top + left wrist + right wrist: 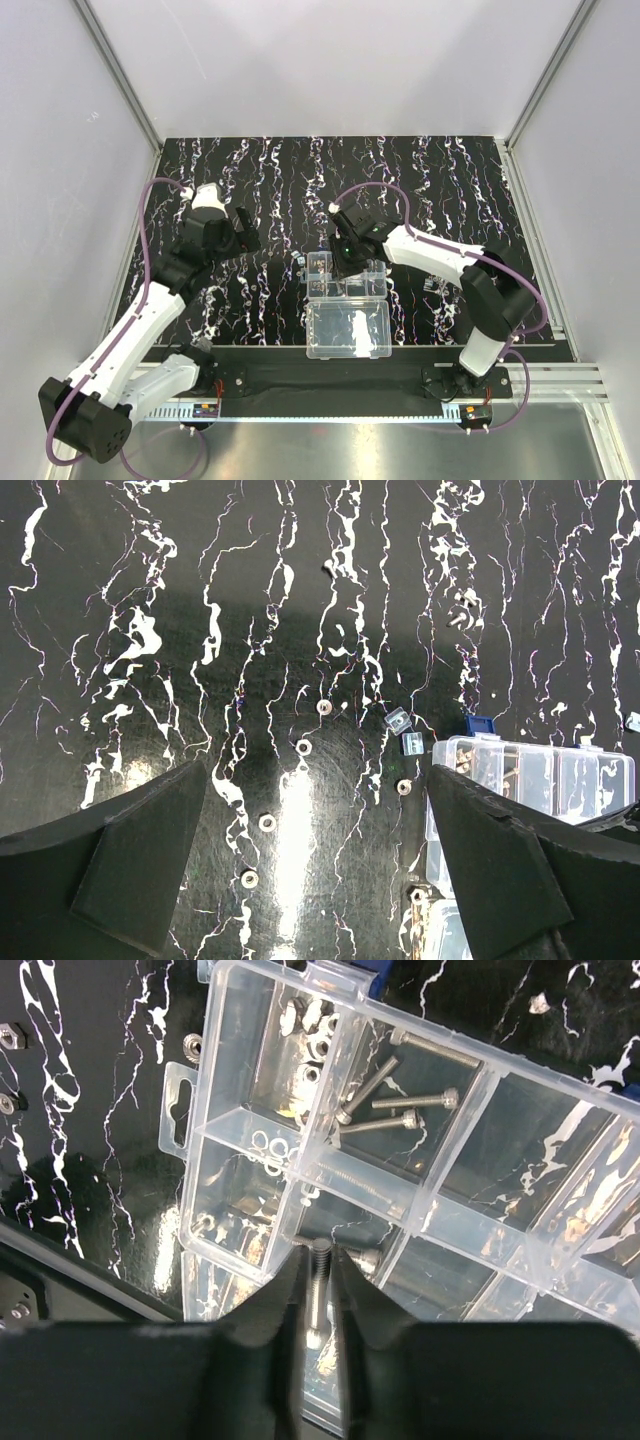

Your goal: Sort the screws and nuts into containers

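While L tool (318,780) gapes wide, R tool (319,1256) flanks screw (318,1300) over box (186,1125); can't tell if clamped.

A black table mat (260,170) streaked with white and purple spreads beneath the left hand (318,780), and overhead light throws a bright glare on it directly under that hand. Beyond the hand rise plain pale walls (330,60), joined at the corners by aluminium posts (116,70).

White-and-black arms (130,338), purple cables (141,240).
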